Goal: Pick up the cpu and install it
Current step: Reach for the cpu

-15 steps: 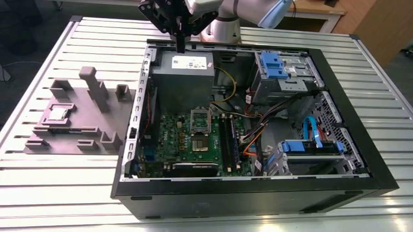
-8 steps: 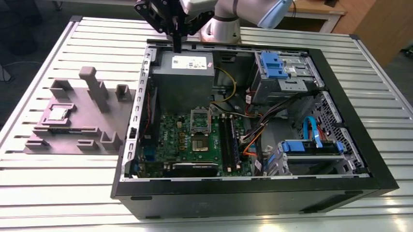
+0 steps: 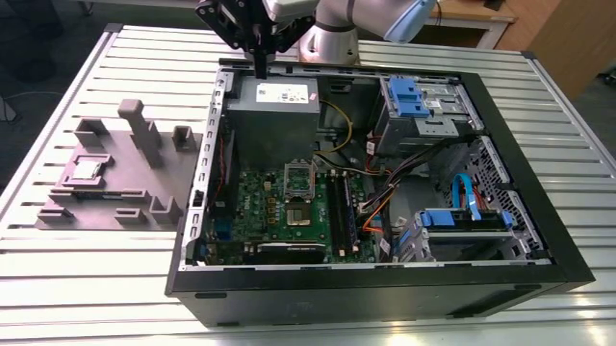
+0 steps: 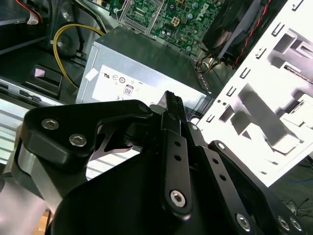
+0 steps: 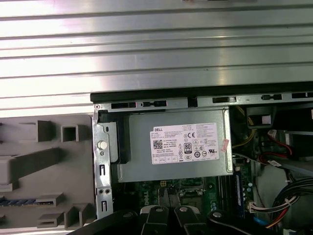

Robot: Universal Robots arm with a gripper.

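Silvery-grey with a tan rim, the cpu (image 3: 86,169) lies flat in a recess of the grey fixture (image 3: 144,144). In the exterior view the fixture stands on the slatted worktop (image 3: 97,274), close to the worktop edge at the exterior view's left. Note that the cpu has not yet been picked up. The socket (image 3: 300,215) on the motherboard (image 3: 260,194) inside the open computer case (image 3: 385,288) appears empty, so judge both the pick and the installation as outstanding. The gripper (image 3: 260,71) hangs above the case wall nearest the far worktop edge, over the power supply (image 3: 274,108) and well apart from the cpu. Its fingers (image 3: 260,58) read as one thin dark bar, pressed together with nothing between them.

In the second wrist view, observe the gripper (image 4: 171,98) from behind. The fingers (image 4: 171,110) meet along a single line and carry no part. The labelled power supply (image 4: 142,73) lies beyond them, untouched.

In the first wrist view, the gripper (image 5: 168,214) sits over the power supply (image 5: 176,147), with part of the fixture (image 5: 49,161) beside the case. Treat the fingers as clenched on nothing and in contact with nothing.
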